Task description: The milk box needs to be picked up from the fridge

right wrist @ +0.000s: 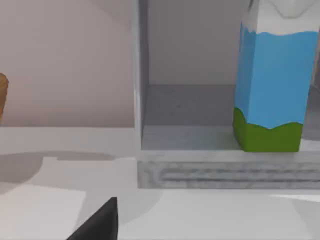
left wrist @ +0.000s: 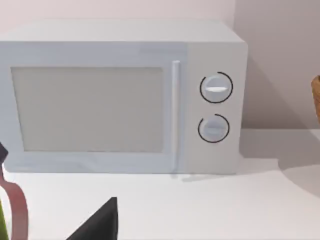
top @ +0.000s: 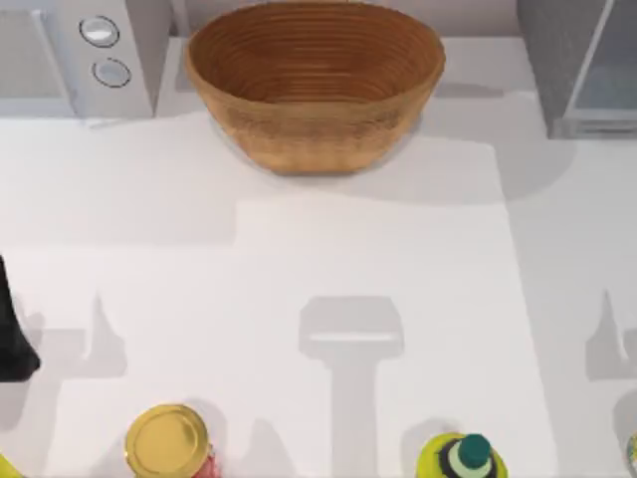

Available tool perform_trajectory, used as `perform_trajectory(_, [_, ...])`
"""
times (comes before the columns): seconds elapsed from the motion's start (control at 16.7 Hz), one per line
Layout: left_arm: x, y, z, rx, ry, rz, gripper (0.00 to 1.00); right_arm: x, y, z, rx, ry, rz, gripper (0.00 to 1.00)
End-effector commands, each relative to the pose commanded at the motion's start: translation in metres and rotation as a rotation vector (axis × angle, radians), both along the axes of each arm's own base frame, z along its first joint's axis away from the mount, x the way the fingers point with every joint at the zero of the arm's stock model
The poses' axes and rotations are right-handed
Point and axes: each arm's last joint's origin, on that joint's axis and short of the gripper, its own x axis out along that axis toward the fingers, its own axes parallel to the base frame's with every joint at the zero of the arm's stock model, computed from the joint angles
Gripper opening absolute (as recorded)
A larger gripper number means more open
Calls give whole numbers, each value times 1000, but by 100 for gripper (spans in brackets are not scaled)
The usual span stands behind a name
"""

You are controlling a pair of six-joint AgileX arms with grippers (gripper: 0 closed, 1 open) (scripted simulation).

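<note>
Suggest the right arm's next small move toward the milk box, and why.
Probably advance the right tool straight toward the fridge opening. In the right wrist view the milk box stands upright on the fridge floor with no door panel across it, and table lies between tool and carton. Left arm sits parked facing the microwave.

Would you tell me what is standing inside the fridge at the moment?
Inside the fridge the milk box stands upright on the grey floor of the compartment. The space beside it looks bare. The carton's very top and whatever lies past it are cut off from sight.
</note>
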Motion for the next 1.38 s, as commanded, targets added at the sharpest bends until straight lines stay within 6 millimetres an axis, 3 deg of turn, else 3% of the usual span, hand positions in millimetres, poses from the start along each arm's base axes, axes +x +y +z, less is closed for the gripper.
perform_trajectory(0.36, [0, 0, 0, 0, 0, 0, 100, 6, -3, 8, -1, -18, 2, 100])
perform_trajectory(0.72, [0, 0, 0, 0, 0, 0, 100, 37, -20, 21, -7, -37, -3, 100])
perform_trajectory(1.08, [0, 0, 0, 0, 0, 0, 100, 78, -54, -7, 15, 38, -4, 100])
perform_trajectory(1.38, [0, 0, 0, 0, 0, 0, 100, 93, -82, -34, 21, 40, -2, 100])
